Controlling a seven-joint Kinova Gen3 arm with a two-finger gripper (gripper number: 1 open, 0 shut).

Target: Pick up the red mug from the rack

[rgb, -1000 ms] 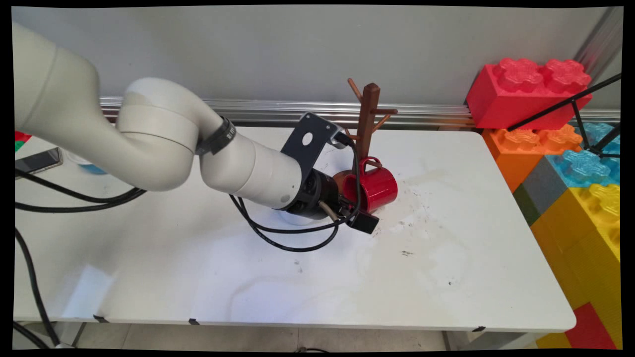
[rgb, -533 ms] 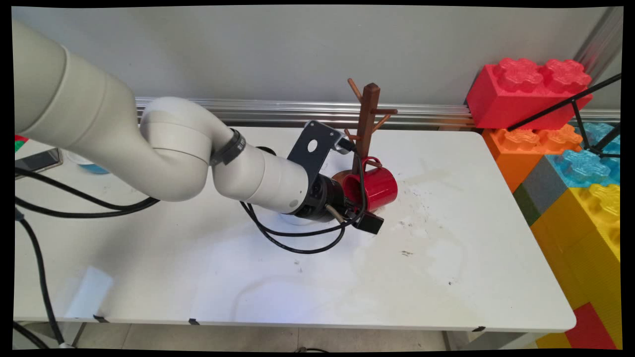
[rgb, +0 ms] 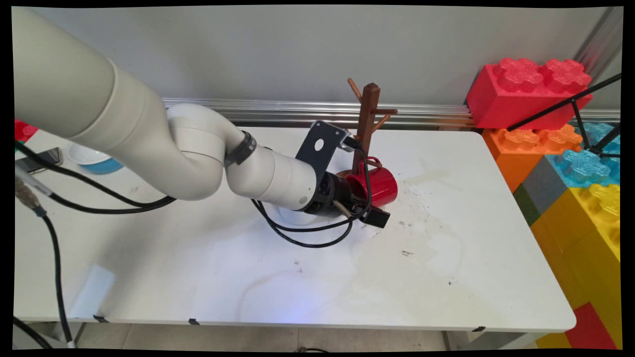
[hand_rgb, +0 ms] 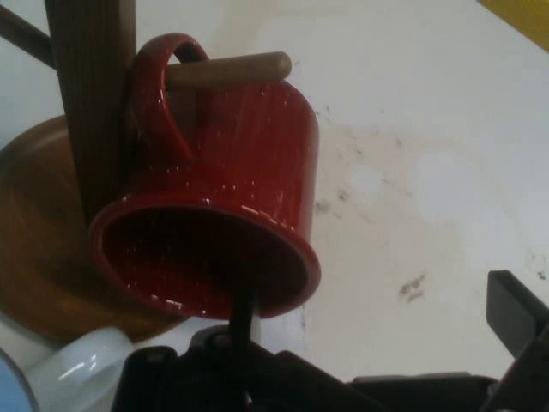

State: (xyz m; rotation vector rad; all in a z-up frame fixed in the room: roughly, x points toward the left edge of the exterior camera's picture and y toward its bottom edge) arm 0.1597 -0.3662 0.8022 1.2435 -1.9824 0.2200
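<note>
Because its handle is hooked over a low peg (hand_rgb: 227,70) of the wooden mug stand (rgb: 369,114), the red mug (rgb: 382,186) hangs tilted, with its open mouth turned toward my gripper (rgb: 367,206).

Far behind my gripper, near the table's (rgb: 446,277) left end, there are a phone (rgb: 39,159) and a blue-and-white bowl (rgb: 92,157), well apart from what I do. Just under my wrist a small white dish (rgb: 297,218) sits on the table, beside the round base (hand_rgb: 43,257) of the stand. I think this wide base is what keeps the post upright under the mug's weight.

My fingers are spread. One of them (hand_rgb: 244,305) reaches up to the lower rim of the mug and seems to point into the mouth; whether it touches the wall I cannot tell. The other finger (hand_rgb: 515,318) stands outside, well to the side, over the stained table. So the mug's wall lies between the two fingers, but nothing is pinched.

Far ahead, beyond the table's right end, big toy blocks (rgb: 526,91) are stacked against the wall.
</note>
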